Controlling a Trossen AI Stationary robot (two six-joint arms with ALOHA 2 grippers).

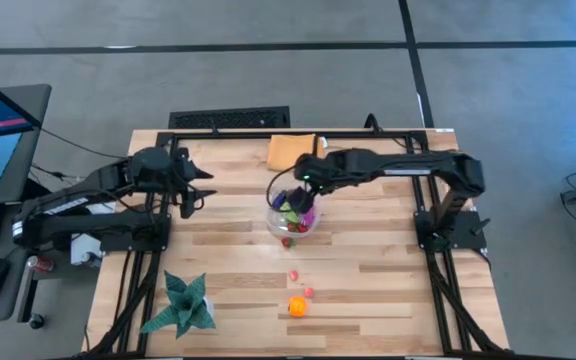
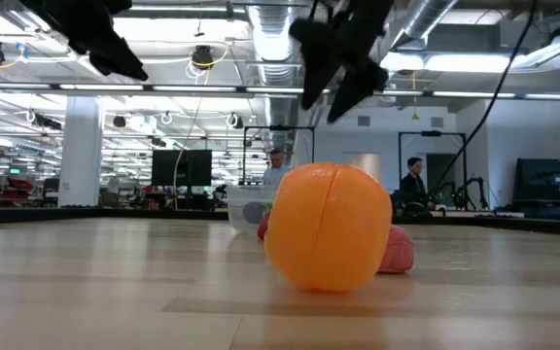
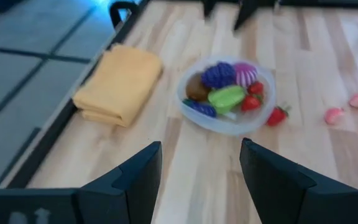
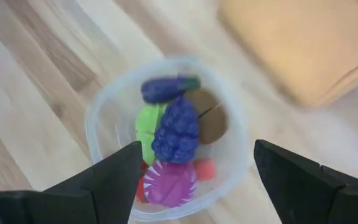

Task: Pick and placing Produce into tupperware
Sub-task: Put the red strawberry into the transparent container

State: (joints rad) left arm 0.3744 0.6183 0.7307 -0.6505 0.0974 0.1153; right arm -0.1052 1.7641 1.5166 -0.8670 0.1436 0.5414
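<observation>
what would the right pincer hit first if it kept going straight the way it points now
Probably the purple grape cluster on top of the pile in the tupperware. The right pincer hangs open, pointing down over the container, with that piece centred between its fingers. How much height is left is unclear.

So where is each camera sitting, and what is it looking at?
High view: above, looking straight down on the wooden table; both dark arms show.
Low view: at tabletop height, facing the round orange toy fruit; both arms come in from above.
Left wrist view: on the left arm, past the open left gripper toward the clear plastic tupperware.
Right wrist view: above the tupperware, between the open right gripper fingers.
Shared: both wrist views show the folded orange cloth.
</observation>
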